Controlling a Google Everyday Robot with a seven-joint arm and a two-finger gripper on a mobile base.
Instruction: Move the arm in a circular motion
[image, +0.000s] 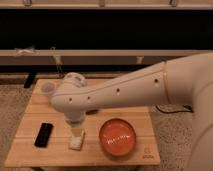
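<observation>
The arm (125, 90) is large, glossy and white with small dark dots. It reaches from the right edge across the wooden table (145, 152) to a rounded elbow (65, 97) over the table's left half. From the elbow a short segment points down, and the gripper (76, 131) hangs high above a pale block (76, 142) near the front edge. It holds a clear plastic cup.
A black phone (43, 134) lies at the front left. An orange bowl (118, 136) sits at the front centre-right. A pale cup (47, 88) shows at the back left, partly behind the elbow. Dark shelving stands behind the table, and a cable lies on the floor at right.
</observation>
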